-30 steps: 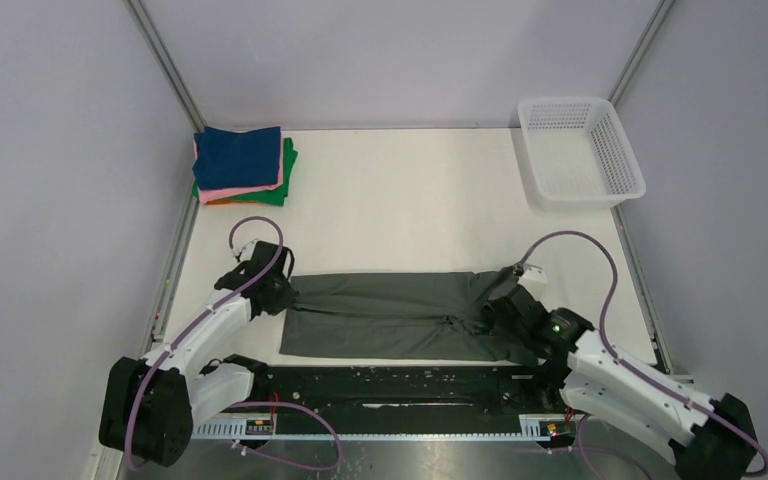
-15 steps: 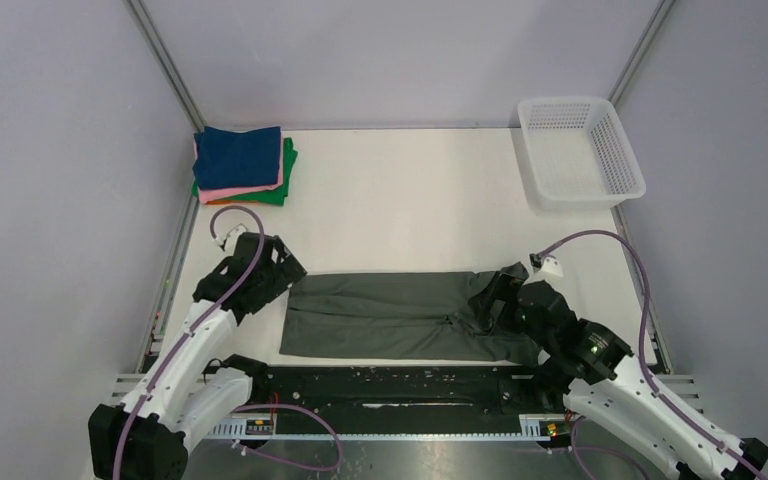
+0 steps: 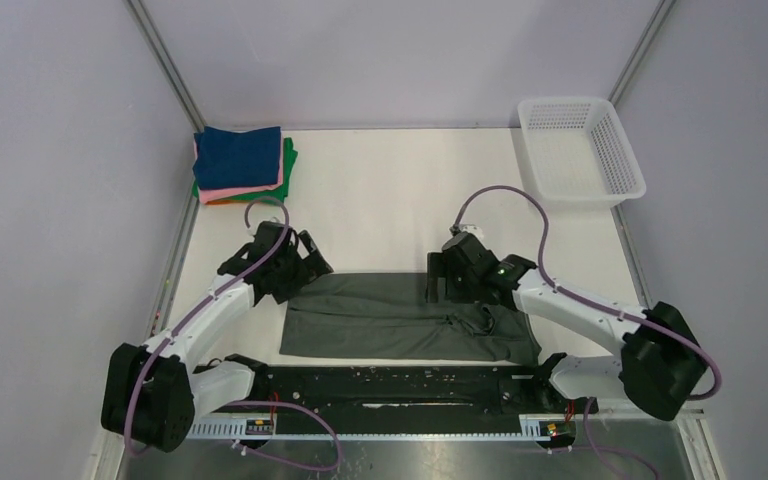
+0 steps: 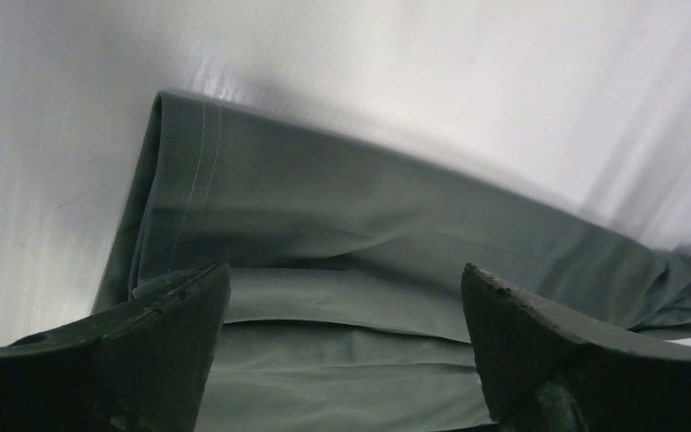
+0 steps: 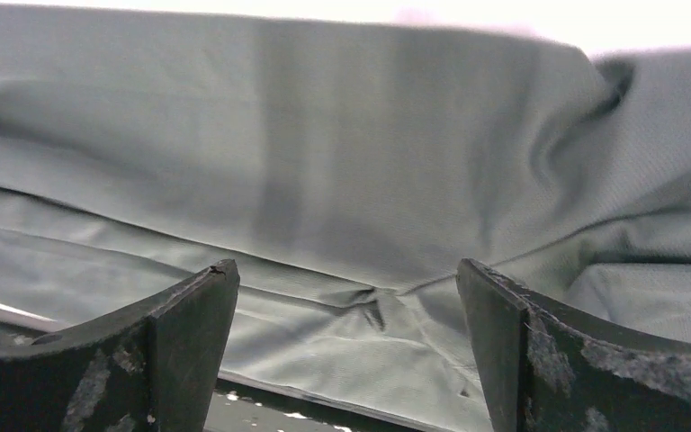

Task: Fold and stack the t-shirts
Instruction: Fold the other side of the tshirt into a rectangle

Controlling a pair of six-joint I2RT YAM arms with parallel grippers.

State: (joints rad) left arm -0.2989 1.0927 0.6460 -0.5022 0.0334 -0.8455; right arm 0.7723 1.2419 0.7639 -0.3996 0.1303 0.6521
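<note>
The large dark grey-green t-shirt (image 3: pixel 390 315) lies folded into a long strip across the near part of the table. My left gripper (image 3: pixel 306 268) hovers open over its far-left corner, with nothing between the fingers. My right gripper (image 3: pixel 444 286) stands open above the strip's far edge, right of the middle. In the left wrist view the cloth (image 4: pixel 369 225) fills the space below the gripper (image 4: pixel 346 310). The right wrist view shows wrinkled folds of the shirt (image 5: pixel 324 162) beneath the open gripper (image 5: pixel 346 310). A stack of folded t-shirts (image 3: pixel 243 165), navy on top of pink, orange and green, sits at the far left.
A white mesh basket (image 3: pixel 580 150) stands at the far right corner. The white table (image 3: pixel 390 200) is bounded by grey walls at the left, back and right. A black rail (image 3: pixel 400 385) runs along the near edge just below the shirt.
Both grippers opened and let go of the strip's ends. The left one rose and shifted right to the far-left corner. The right arm swung left from the right end toward the middle.
</note>
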